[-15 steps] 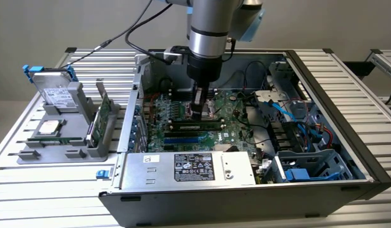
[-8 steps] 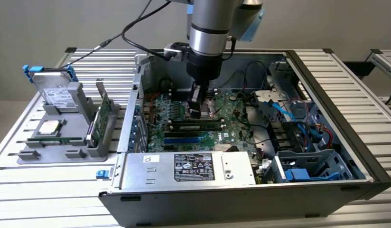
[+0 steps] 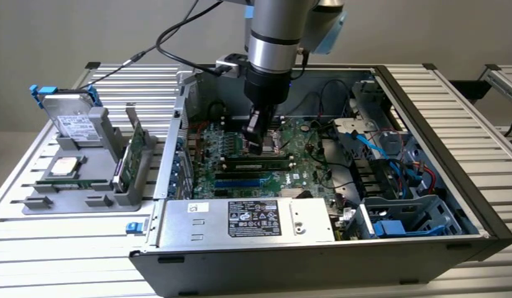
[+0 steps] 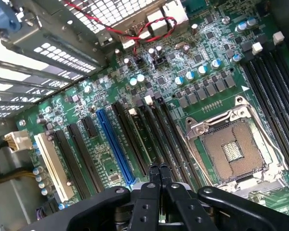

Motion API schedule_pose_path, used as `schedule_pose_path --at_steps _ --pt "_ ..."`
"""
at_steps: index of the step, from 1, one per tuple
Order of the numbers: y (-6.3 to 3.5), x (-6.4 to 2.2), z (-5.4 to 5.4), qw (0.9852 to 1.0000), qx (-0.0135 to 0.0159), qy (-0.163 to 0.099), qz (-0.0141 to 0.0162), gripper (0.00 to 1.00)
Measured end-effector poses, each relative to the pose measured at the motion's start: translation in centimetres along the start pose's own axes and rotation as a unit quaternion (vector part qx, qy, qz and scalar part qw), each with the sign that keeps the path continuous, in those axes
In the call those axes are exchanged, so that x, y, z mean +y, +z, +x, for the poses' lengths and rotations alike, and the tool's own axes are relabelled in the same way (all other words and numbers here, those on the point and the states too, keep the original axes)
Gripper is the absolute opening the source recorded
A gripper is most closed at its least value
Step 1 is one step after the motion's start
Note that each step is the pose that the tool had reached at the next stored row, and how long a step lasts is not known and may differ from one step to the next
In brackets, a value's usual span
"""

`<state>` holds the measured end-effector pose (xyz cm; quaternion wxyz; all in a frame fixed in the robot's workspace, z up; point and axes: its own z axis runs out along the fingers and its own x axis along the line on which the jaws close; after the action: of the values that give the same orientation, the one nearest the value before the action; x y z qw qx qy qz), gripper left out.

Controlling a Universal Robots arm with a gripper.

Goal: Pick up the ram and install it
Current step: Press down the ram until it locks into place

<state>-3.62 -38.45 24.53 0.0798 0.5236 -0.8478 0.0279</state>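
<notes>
End effector (image 3: 256, 148) down inside the open computer case (image 3: 422, 112), hanging just above the green motherboard (image 3: 239, 139); black jointed fingers (image 4: 159, 175) pressed tip to tip, closed, nothing between them. The ram (image 3: 256, 165), a long narrow green stick with dark chips, lies seated in a black slot on the board, directly below and just in front of the fingertips; whether they touch it cannot be told. Parallel slots beside it, one blue (image 3: 243, 184). Wrist view: fingertips over rows of long black slots (image 4: 151, 134), a blue slot (image 4: 113, 144) and a cream one (image 4: 53, 166) alongside, square metal-framed processor socket (image 4: 231, 149) with gold contact field, clusters of silvery cylindrical capacitors (image 4: 202, 70), red twisted wire (image 4: 149, 29) near a perforated metal wall. In the case: boxy grey power supply (image 3: 248, 220) with printed label, blue plastic drive cage (image 3: 405, 217). To the exterior view's left, on the ribbed aluminium surface (image 3: 74, 248), a grey moulded holder (image 3: 82, 186) carries a silver hard drive with blue rails (image 3: 69, 115) standing upright and a green expansion card (image 3: 133, 152) on edge. Black cable (image 3: 181, 28) loops from the arm.
</notes>
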Motion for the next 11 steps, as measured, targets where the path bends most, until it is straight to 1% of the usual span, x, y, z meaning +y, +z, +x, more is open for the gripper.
schedule_pose_path --at_steps 3,6,8,11 --pt "0.00 0.00 0.00 0.9998 -0.0012 0.021 -0.0025 0.10" --pt "0.00 0.00 0.00 0.9991 -0.0024 0.041 -0.0051 0.10" --pt "0.00 0.00 0.00 0.9985 -0.0032 0.055 -0.0068 0.10" --pt "0.00 0.00 0.00 0.9972 -0.0049 0.074 -0.0082 0.10"
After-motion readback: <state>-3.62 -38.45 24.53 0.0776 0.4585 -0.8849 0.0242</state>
